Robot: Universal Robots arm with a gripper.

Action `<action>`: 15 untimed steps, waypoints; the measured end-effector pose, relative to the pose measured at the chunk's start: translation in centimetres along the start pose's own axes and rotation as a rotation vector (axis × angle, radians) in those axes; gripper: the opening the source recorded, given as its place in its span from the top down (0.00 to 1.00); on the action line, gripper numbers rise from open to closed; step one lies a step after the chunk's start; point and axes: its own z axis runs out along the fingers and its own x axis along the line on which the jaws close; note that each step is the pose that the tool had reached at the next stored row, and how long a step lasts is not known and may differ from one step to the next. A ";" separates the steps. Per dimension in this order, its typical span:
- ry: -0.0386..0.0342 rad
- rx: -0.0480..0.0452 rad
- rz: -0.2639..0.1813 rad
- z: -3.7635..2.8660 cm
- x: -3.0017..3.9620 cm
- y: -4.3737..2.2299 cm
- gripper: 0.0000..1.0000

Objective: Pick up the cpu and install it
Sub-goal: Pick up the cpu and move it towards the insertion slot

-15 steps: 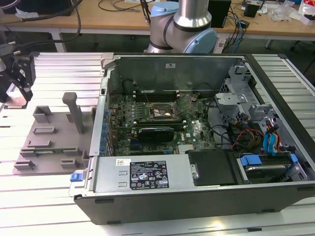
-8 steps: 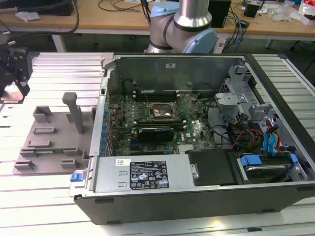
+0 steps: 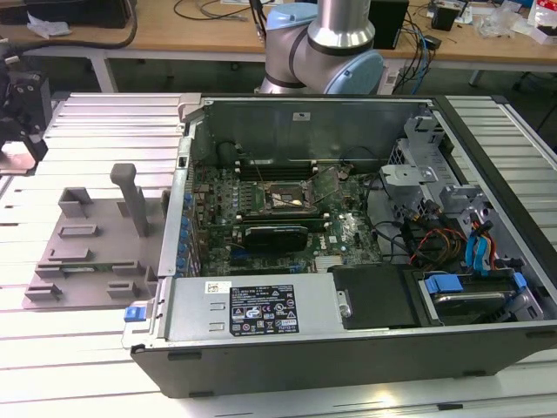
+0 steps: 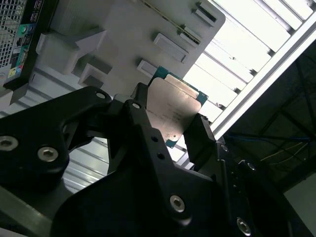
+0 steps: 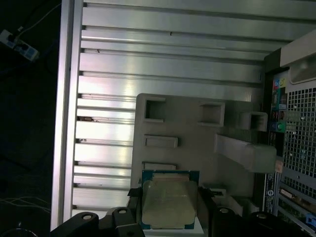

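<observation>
cpu (image 4: pixel 170 108) clamped by its edges in your gripper (image 5: pixel 169 197), near the grey fixture plate (image 5: pixel 187 128) beside the open computer case (image 3: pixel 348 348).

- I count one cpu (image 5: pixel 168 203).
- One gripper (image 4: pixel 170 118) on my arm.
- One robot arm (image 3: pixel 335 43), at the far side.
- One grey holder block (image 3: pixel 87 252), on the left.
- One open computer case (image 3: pixel 348 335), to its right.
- One slotted metal table (image 3: pixel 104 122) under both.
</observation>
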 end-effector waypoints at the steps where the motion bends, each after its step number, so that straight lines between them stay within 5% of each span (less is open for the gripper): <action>1: 0.0000 0.0000 0.000 -0.09 0.00 0.00 0.46; 15: 0.0000 0.0000 0.000 -2.63 -0.03 -0.06 0.46</action>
